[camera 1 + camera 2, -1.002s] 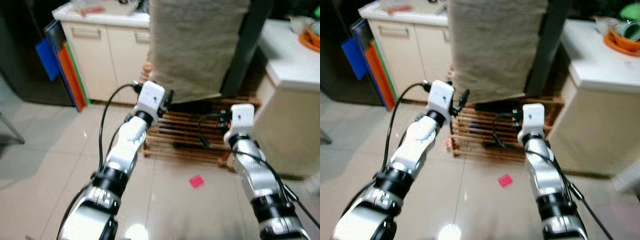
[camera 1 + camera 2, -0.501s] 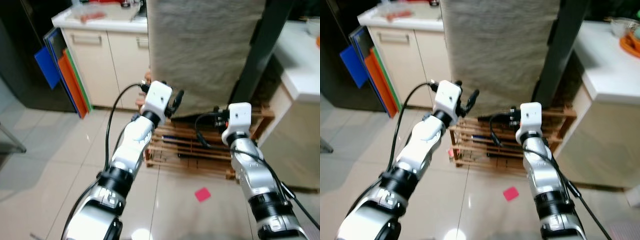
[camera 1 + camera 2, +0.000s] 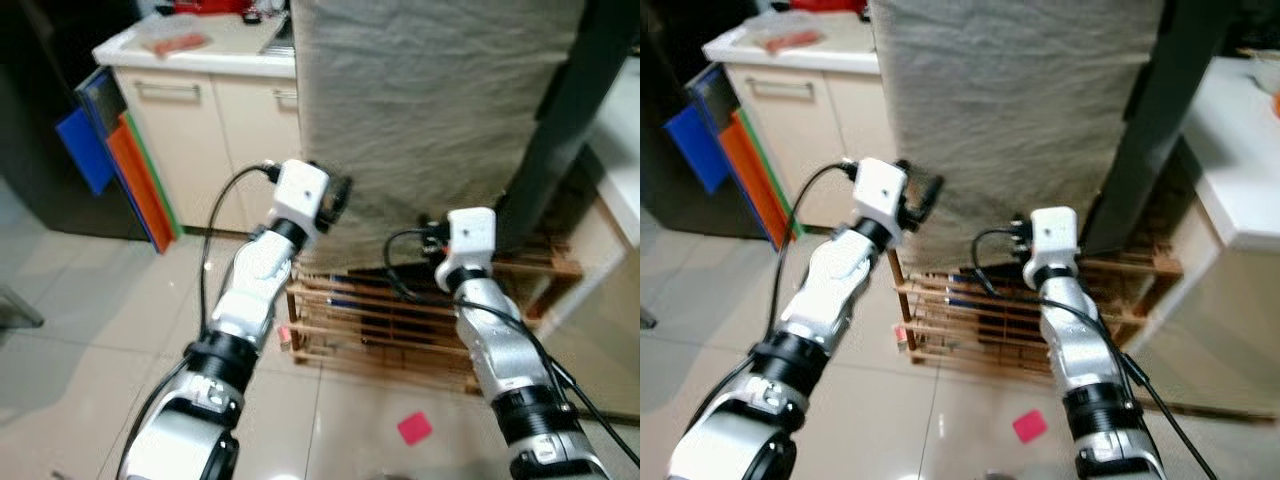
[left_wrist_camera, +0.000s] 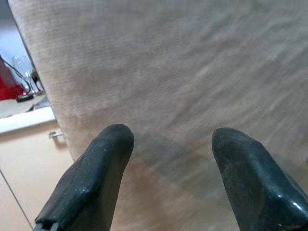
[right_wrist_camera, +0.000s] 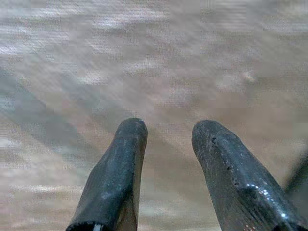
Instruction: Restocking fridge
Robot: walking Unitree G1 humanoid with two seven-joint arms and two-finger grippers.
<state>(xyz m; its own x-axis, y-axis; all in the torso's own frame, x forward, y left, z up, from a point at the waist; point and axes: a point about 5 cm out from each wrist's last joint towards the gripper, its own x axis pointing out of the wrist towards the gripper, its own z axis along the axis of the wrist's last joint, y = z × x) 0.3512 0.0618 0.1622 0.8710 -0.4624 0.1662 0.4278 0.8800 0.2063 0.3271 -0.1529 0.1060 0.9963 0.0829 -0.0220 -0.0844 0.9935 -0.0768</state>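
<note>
A tall block draped in grey-beige cloth [image 3: 430,100] stands on a slatted wooden rack [image 3: 370,320] straight ahead. Both arms are raised toward its lower part. My left gripper [image 3: 340,190] is open and close to the cloth; the left wrist view has its two black fingers [image 4: 108,149] spread wide with only cloth [image 4: 192,57] beyond them. My right gripper [image 5: 166,130] is open too, with a narrower gap and nothing between the fingers [image 5: 127,144], pointing at the cloth [image 5: 154,57]. Its white wrist housing [image 3: 470,235] sits low on the cloth's right side.
A cream cabinet [image 3: 200,110] with a white counter holding a reddish packet [image 3: 165,43] stands at left, with blue and orange boards [image 3: 130,170] leaning on it. A dark post [image 3: 560,130] and a white counter [image 3: 1240,170] are at right. A pink scrap [image 3: 414,428] lies on the tiled floor.
The view has tilted up and drawn nearer the draped block. Both arms have stayed at about the same height. Nothing was taken hold of.
</note>
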